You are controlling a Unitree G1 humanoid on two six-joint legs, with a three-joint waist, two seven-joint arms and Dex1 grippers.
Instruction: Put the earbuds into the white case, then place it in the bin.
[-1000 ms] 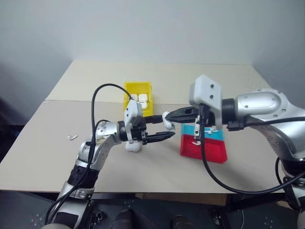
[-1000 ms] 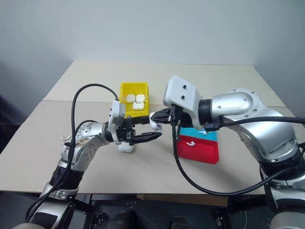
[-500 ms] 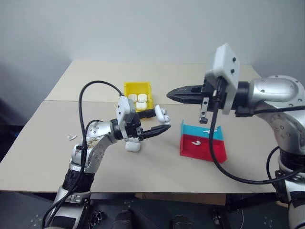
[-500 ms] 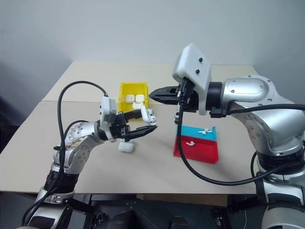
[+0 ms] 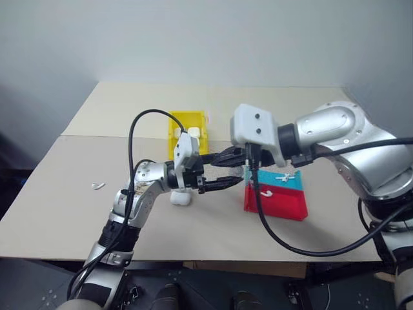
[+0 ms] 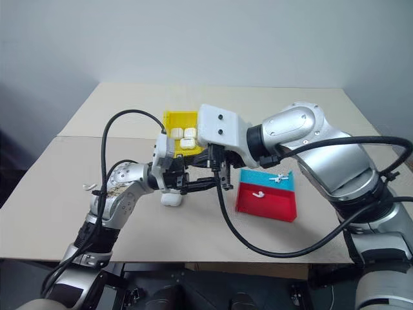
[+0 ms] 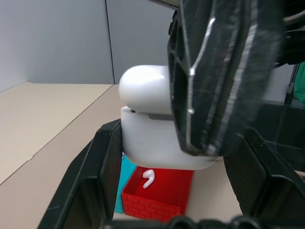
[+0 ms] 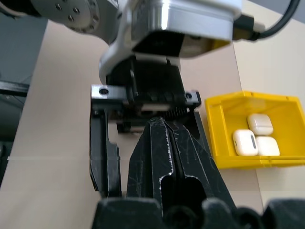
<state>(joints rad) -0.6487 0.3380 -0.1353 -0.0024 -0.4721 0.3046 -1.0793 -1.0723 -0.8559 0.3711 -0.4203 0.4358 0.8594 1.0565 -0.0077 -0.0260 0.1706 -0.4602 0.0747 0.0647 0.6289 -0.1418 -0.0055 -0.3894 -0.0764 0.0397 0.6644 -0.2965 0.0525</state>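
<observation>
Two robot arms meet above the middle of a beige tabletop (image 5: 51,213). The left claw (image 5: 222,173) reaches toward the robot's right, and its two black fingers are clamped on a white case (image 7: 157,129). The left wrist view shows this case plainly: it sits between the fingers with its rounded lid slightly lifted along the seam. In the head views the case is hidden where the claws overlap.

The right claw (image 5: 227,157) points toward the robot's left, angled down, its tip meeting the left claw. The right wrist view shows its fingers (image 8: 157,162) pressed together with nothing visible between them. In the left wrist view that same claw appears as a large dark shape lying against the case.

Behind the claws stands the yellow bin (image 6: 175,123). The right wrist view shows three white cases (image 8: 255,138) lying inside it. A second white case (image 5: 181,199) rests on the tabletop just under the left forearm.

On the robot's right is a red tray (image 5: 277,203) with one earbud (image 5: 264,192) in it; a teal tray (image 5: 281,175) adjoining its far side holds two more earbuds. A small white object (image 5: 97,186) lies well apart on the robot's left.
</observation>
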